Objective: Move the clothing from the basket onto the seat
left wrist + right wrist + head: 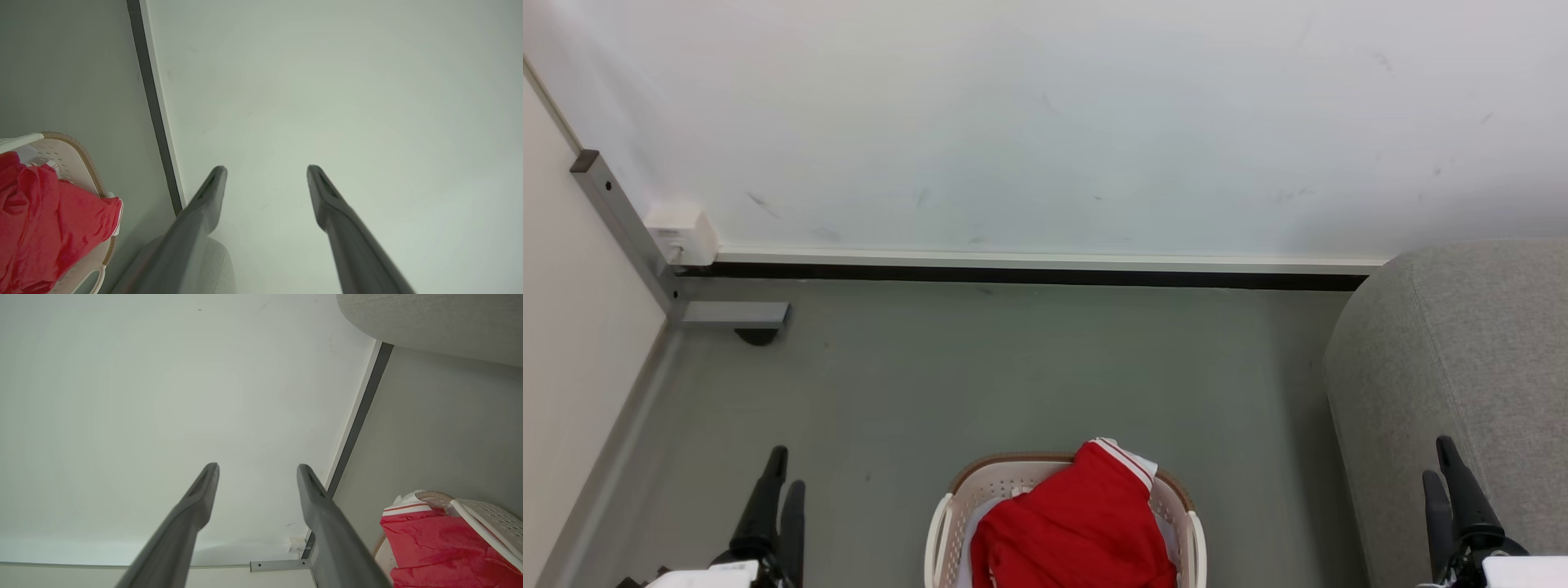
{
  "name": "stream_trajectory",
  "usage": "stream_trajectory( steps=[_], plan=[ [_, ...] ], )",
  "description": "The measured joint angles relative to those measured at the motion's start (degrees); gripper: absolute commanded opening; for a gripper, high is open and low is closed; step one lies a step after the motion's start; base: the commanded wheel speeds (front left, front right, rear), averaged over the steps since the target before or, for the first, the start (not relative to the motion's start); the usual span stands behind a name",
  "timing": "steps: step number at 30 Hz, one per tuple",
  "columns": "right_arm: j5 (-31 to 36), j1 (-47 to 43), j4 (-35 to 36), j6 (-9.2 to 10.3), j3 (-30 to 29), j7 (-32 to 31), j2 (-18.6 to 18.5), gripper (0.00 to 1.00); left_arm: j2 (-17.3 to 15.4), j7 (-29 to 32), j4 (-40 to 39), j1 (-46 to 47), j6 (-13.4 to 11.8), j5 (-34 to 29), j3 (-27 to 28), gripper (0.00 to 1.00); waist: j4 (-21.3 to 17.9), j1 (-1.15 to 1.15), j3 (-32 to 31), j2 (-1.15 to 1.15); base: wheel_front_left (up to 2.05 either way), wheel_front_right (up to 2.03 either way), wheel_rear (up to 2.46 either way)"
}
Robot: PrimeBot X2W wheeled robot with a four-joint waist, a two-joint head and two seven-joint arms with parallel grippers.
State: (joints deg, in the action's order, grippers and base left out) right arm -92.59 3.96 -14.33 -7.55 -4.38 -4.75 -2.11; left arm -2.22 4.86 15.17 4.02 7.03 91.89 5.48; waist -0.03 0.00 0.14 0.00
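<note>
Bright, even, slightly cool indoor light with no hard glare; the wall (1045,122) looks washed out. A faint soft shadow darkens the floor (1013,384) beside the seat (1462,367). The head view is sharp; both wrist views bow straight lines near their edges, and the left tool (266,168) blurs toward the bottom edge

Bright red clothing (1078,531), possibly more than one garment, lies heaped in the oval cream laundry basket (984,483), its white-striped edge draped over the brown far rim. The light grey fabric sofa (1462,367) stands apart, to the right.
</note>
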Motion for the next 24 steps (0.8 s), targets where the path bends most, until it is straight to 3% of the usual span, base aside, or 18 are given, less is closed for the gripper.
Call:
stream_trajectory(
  steps=[7, 24],
  plan=[
    [5.2, 0.0, 2.7, 0.00, 1.9, 1.9, -0.3, 1.00, 0.0, -2.0, -2.1, 0.0, -0.4, -4.3, -0.3, 1.00, -0.3, 0.00, -0.1, 0.00, 0.00, 0.00, 0.00],
    [29.1, -0.2, 4.1, 0.00, 4.0, 5.9, -1.1, 1.00, -0.1, -6.1, -6.7, -0.9, -3.6, -31.9, -3.1, 1.00, -0.8, 0.00, -0.2, 0.00, 0.00, 0.00, 0.00]
  ],
)
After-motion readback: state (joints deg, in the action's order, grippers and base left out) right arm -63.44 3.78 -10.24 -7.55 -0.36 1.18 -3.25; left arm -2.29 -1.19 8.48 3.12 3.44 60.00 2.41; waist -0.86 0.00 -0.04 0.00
